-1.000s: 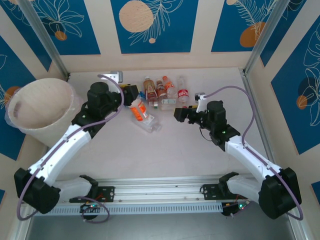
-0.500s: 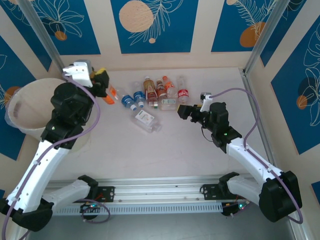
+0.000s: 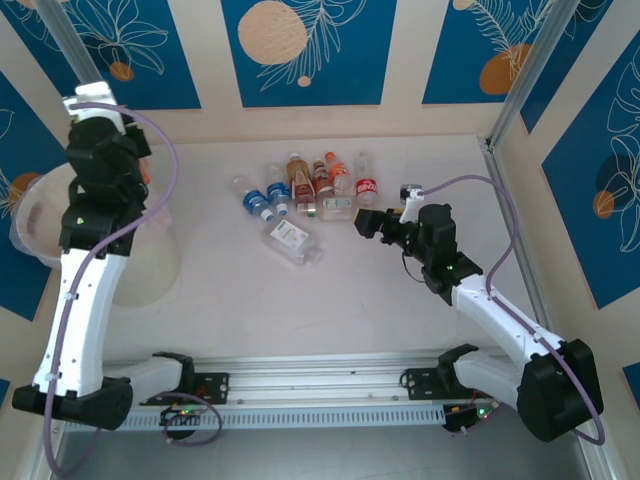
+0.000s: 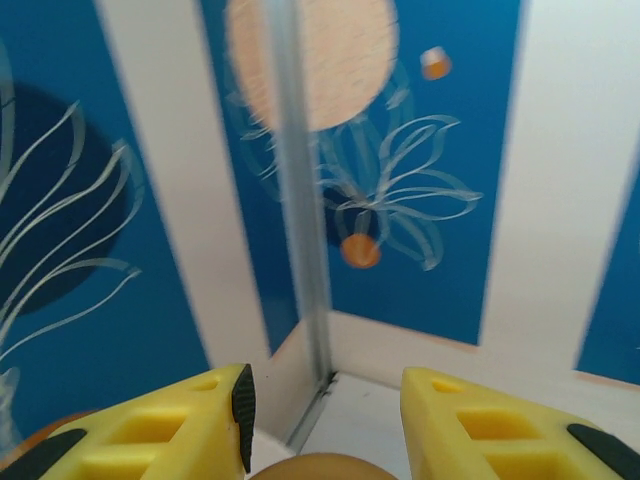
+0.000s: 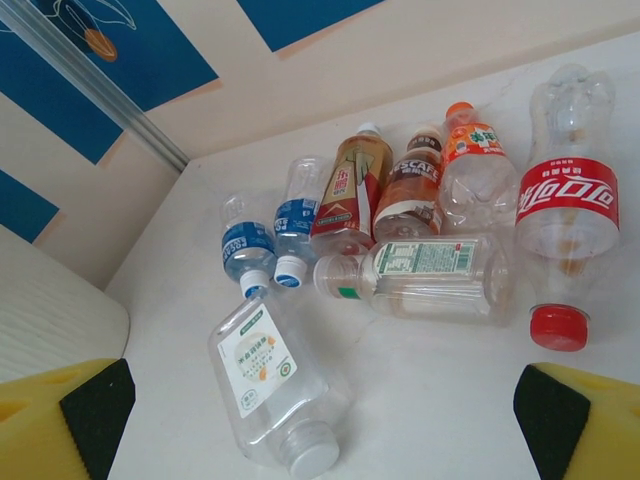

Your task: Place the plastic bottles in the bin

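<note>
Eight clear bottles (image 5: 430,278) near spread right claw (image 5: 320,410); left claw (image 4: 323,412) tight on orange bottle (image 4: 322,468)

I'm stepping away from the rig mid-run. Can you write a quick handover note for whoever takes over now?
Left gripper: high above the bin, something orange-brown between its fingers, probably a bottle; grip unclear.
Right gripper: open, empty, facing the bottles.
Eight bottles lie at the far side of the table. Bin contents hidden.
Left to do: release over the bin, then clear those eight.
</note>
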